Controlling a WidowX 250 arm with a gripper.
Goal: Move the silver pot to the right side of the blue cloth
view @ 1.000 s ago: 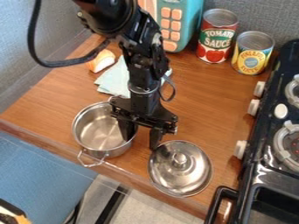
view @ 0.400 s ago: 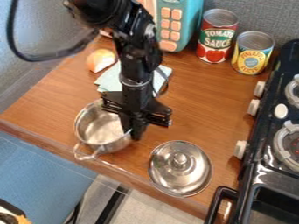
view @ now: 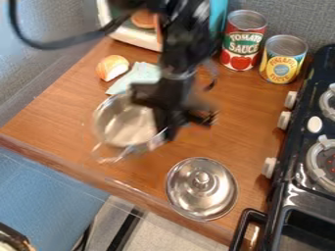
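As it is thin metal, the silver pot should be light but hard, and it won't squash. On its left, low down, is a loop handle that would likely swing or wobble if you held the pot by it. The smooth wall may be slippery, and a pinch on one side could let the pot tip or turn. The right side of the rim, near the cloth's side of the counter, looks like a good place to hold — one finger in, one finger out. That is where the black gripper is, with its fingers pinched close together on the pot's wall. The pot is in front of the blue cloth, and I can't tell if its bottom touches the wood.

Now to count, left to right: one pot, one small orange-and-white toy food, one blue cloth, one gripper and one round lid with a knob on top. Then come two cans — a red one and a yellow one — and last, one black stove.
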